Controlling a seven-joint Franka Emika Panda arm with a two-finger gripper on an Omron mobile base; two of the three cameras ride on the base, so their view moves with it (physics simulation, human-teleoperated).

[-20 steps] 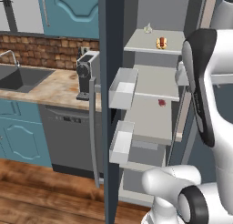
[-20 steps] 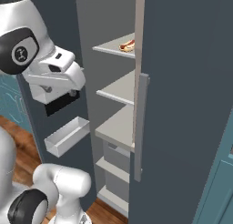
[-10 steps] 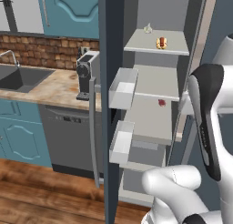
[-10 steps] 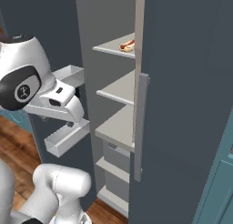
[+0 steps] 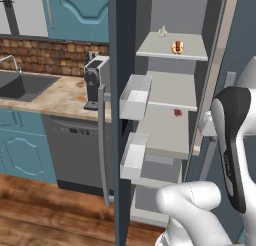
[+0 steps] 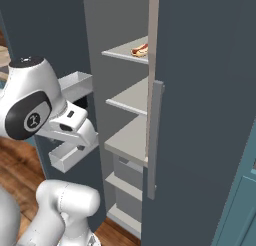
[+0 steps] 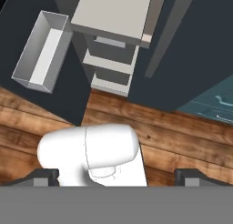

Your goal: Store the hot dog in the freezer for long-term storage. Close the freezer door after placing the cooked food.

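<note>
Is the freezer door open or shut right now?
Open. The freezer door stands swung out edge-on, its white bins facing the bare shelves, and the hot dog sits on the top shelf.

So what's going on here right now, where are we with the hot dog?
The hot dog lies on an upper shelf inside the freezer, beside a small whitish bulb. The freezer door stands wide open, so closing it is what remains. The arm is outside the freezer, its hand pointing down at the wooden floor. The gripper is empty, its finger tips spread wide apart.
</note>
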